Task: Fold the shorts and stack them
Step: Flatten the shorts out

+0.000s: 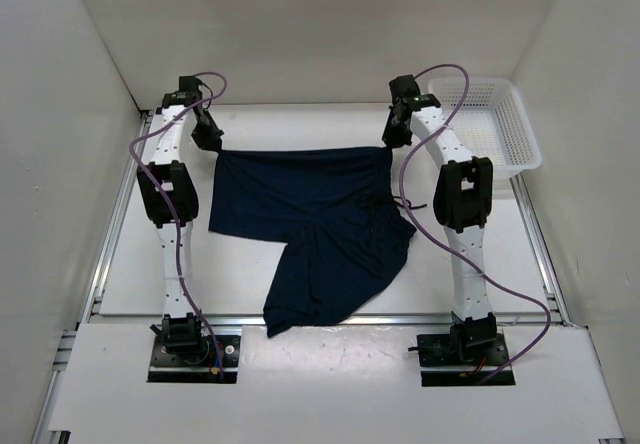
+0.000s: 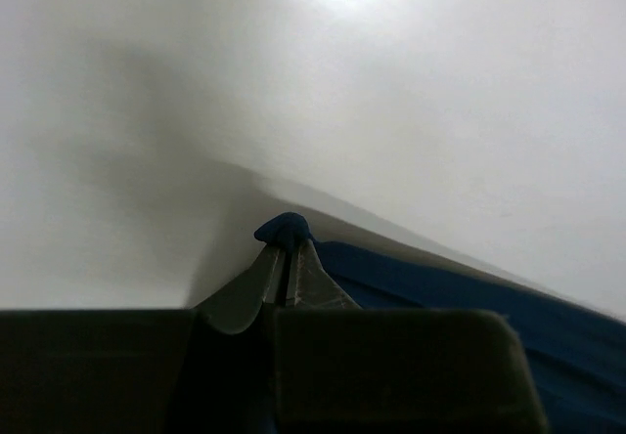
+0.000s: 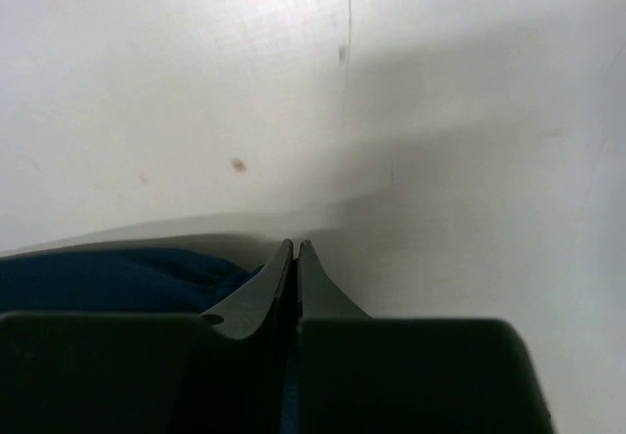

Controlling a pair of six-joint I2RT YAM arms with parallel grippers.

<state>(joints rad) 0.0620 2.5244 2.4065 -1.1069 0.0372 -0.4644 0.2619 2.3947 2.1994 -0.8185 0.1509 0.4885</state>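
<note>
Left end effector (image 2: pixel 290 250) clenched on shorts (image 1: pixel 320 224) corner; right end effector (image 3: pixel 295 248) likewise.

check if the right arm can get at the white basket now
Probably yes: the basket sits close beside the right gripper with nothing between, but that gripper is shut on the shorts.
</note>
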